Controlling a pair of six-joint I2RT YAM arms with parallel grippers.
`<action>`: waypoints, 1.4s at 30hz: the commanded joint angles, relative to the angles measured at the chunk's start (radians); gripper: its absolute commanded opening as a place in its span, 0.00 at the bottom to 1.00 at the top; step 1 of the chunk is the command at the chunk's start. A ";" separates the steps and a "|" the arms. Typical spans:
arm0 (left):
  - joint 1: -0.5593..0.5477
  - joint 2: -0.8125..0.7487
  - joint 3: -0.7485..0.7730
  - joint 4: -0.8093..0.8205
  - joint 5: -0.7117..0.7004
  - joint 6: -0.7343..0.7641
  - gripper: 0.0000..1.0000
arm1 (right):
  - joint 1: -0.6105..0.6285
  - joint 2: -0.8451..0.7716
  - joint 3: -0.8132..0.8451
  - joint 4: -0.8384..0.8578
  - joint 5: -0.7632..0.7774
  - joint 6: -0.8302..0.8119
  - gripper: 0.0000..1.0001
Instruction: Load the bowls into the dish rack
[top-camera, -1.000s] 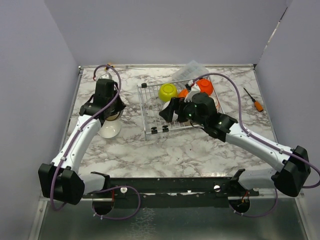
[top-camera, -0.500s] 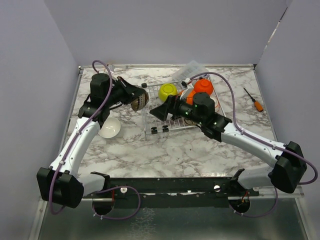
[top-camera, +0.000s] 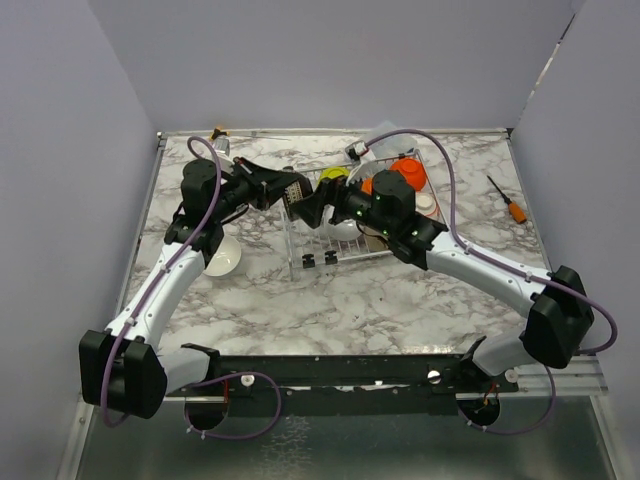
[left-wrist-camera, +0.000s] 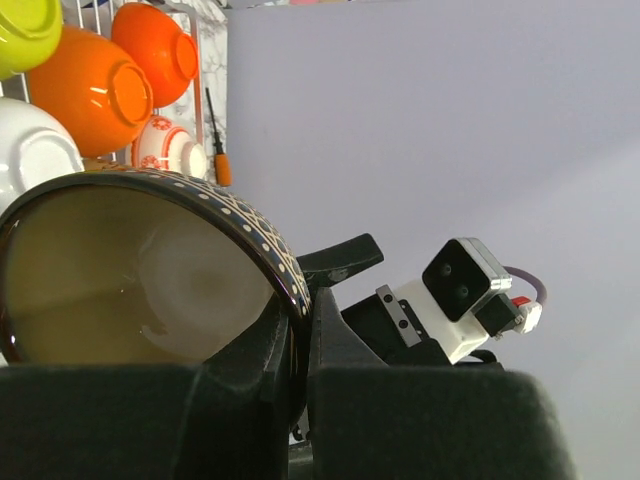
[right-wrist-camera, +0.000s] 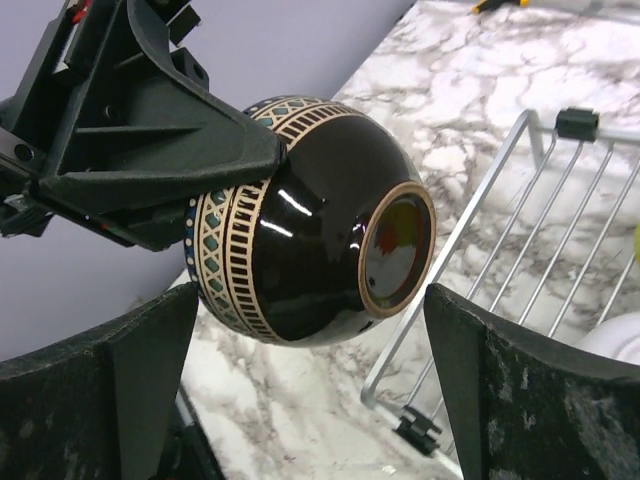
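Observation:
My left gripper is shut on the rim of the dark brown bowl, holding it on its side in the air by the left edge of the dish rack. In the right wrist view the bowl hangs foot-first between my right gripper's wide open fingers, which do not touch it. From above, the right gripper faces the bowl over the rack's left side. A lime bowl, two orange bowls, a white one and a red-patterned one sit in the rack.
A white bowl lies on the marble table left of the rack, under the left arm. An orange-handled screwdriver lies at the far right. A clear plastic bag sits behind the rack.
The left arm lifted the dark bowl from beside the white bowl and carried it right to the rack's edge. The right gripper swung left to meet it and opened a little wider.

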 joint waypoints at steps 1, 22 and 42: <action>-0.003 -0.033 -0.012 0.137 0.020 -0.110 0.00 | 0.026 0.034 0.054 -0.004 0.066 -0.145 0.99; -0.004 -0.012 -0.051 0.108 -0.022 -0.145 0.00 | 0.157 0.131 0.118 -0.057 0.388 -0.364 0.48; -0.002 0.027 0.022 -0.040 -0.060 0.117 0.63 | 0.154 0.113 0.109 -0.081 0.583 -0.272 0.34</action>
